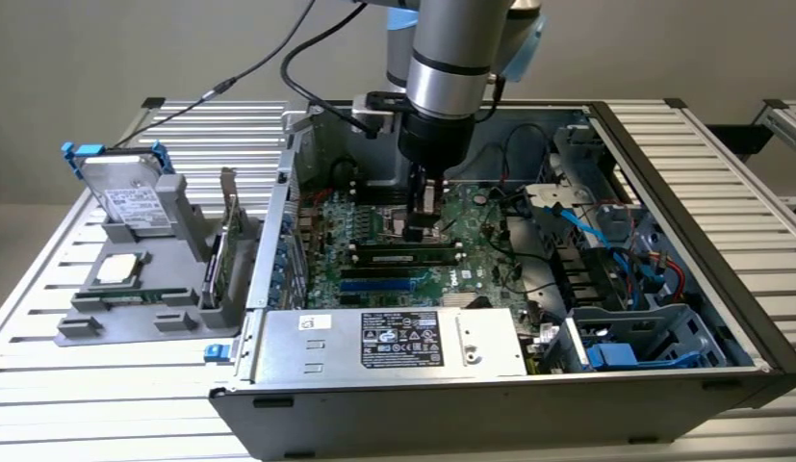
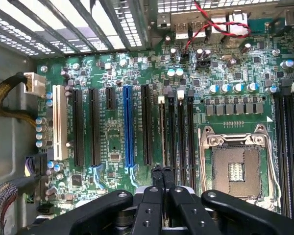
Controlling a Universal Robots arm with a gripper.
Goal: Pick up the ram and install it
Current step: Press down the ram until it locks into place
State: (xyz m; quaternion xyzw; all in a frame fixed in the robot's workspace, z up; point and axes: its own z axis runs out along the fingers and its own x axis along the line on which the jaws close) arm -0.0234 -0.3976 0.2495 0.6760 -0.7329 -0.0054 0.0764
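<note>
The ram point(image 1: 404, 256), a long dark-green stick with a pale label, stands on edge in a motherboard slot inside the open computer case point(image 1: 706, 241). My gripper point(image 1: 423, 226) reaches straight down into the case, just behind and above the stick. In the wrist view the ram point(image 2: 162, 137) appears edge-on as a thin strip between black slots, left of the empty processor socket point(image 2: 235, 169). The gripper point(image 2: 162, 172) is shut, its two black fingertips pressed together over the near end of that strip. Whether they touch it I cannot tell.
The silver power supply point(image 1: 398, 342) fills the case front. Blue and red cables point(image 1: 609, 236) lie at the exterior view's right. Outside the case, a grey holder point(image 1: 121, 308) carries a hard drive point(image 1: 131, 200), a square silver chip point(image 1: 119, 271) and an upright green card point(image 1: 221, 255).
</note>
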